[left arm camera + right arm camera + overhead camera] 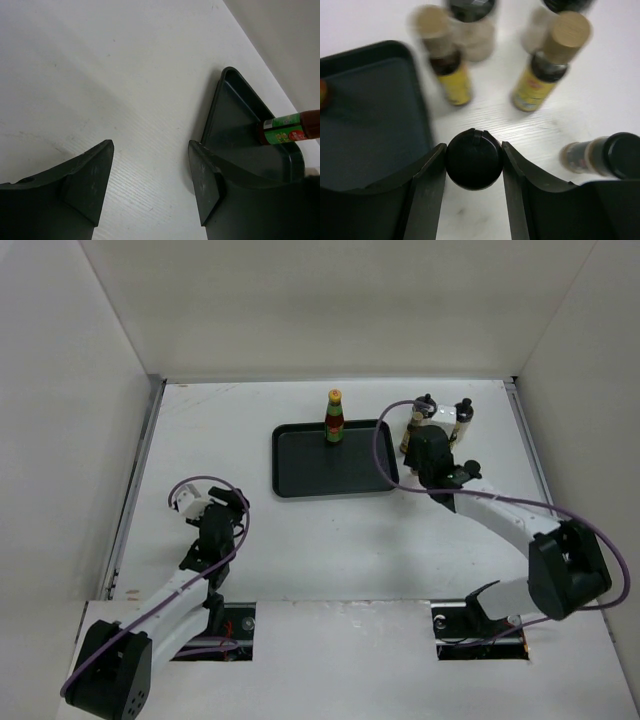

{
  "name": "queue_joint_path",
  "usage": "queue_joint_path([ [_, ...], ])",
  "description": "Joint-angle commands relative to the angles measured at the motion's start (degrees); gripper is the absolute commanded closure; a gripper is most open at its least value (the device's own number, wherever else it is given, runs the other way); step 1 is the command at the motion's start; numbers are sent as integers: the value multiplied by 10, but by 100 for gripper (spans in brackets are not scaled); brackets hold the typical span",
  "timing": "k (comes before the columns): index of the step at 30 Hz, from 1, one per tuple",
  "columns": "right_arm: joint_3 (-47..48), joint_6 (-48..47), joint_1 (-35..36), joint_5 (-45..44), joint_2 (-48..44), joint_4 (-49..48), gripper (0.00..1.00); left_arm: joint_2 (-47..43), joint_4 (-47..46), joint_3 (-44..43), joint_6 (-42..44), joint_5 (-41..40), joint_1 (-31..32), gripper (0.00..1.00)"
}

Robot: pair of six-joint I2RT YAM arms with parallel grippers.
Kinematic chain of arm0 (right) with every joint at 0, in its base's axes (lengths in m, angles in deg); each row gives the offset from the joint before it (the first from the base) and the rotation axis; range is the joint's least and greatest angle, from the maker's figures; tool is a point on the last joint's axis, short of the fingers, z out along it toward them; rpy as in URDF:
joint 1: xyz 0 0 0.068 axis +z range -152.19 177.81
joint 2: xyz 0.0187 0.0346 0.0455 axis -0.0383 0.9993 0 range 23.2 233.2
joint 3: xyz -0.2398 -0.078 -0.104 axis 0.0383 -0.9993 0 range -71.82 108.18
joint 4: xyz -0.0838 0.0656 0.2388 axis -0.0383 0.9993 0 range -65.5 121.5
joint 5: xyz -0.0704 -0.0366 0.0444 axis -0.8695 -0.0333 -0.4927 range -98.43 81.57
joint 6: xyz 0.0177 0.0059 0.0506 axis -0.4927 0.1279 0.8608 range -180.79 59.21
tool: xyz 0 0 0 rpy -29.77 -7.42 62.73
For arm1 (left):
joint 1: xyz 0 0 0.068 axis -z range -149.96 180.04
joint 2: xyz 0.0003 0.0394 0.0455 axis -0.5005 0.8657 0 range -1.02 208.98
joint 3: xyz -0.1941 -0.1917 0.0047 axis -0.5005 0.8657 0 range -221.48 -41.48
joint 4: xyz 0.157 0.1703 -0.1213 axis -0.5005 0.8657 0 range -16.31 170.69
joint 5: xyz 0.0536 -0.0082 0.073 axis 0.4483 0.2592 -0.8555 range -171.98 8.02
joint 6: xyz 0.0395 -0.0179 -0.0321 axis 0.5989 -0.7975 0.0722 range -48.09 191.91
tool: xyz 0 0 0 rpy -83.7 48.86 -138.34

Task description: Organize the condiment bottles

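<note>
1. left hand [150, 155]: spread, empty, over near-left tabletop [200, 430].
2. tray [300, 485]: centre, red bottle [334, 418] upright at far edge.
3. right hand [473, 150]: pinching black-capped bottle [473, 167] just right of tray; other bottles [540, 75] beyond.

Step, probably: pickup. Next: lift clear of neighbours, carry left into tray.

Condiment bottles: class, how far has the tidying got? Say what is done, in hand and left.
Done: the red bottle stands on the black tray. In hand: the right gripper grips a black-capped bottle beside the tray. Left: two yellow-labelled bottles and more stand on the table; the left gripper is open.
</note>
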Motion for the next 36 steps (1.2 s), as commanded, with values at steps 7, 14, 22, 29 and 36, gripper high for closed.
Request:
queue_joint_path([
  [7,178,-25,218,62,47,-22,66,2,-52,10,-7,9,-1,40],
  [14,393,-56,247,120,262,-59,67,-5,-51,15,-8,18,-5,40],
  [22,569,-55,223,129,420,-25,66,-18,-53,18,-6,32,-8,39],
  [29,625,-40,206,132,494,-20,65,9,-70,13,-6,43,-8,38],
  [36,670,-30,206,135,542,-11,63,17,-80,12,-4,51,-9,38],
])
